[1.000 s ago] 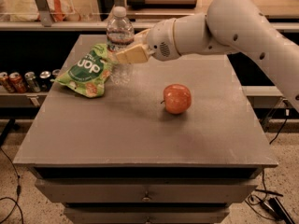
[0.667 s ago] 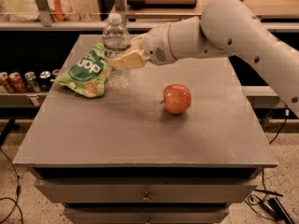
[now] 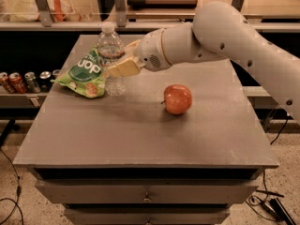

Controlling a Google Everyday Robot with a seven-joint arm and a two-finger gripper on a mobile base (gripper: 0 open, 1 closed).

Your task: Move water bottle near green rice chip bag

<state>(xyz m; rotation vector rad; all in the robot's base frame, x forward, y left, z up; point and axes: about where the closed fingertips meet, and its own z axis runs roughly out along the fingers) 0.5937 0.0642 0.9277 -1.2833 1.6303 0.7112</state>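
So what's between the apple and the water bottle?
Only bare tabletop before the apple, in the camera view. The claw grips the water bottle beside the green chip bag.

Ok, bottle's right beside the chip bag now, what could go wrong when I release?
1. The water bottle stands upright, the gripper clamped around its middle. Its base is at the edge of the green rice chip bag; if it sits on the pouch, it may tip on release.
2. Withdrawing with the jaws barely opened could drag the bottle over toward the apple.

Tool (image 3: 117, 61) clasps upright water bottle (image 3: 110, 43) just beside green rice chip bag (image 3: 84, 72); apple (image 3: 177, 99) apart.
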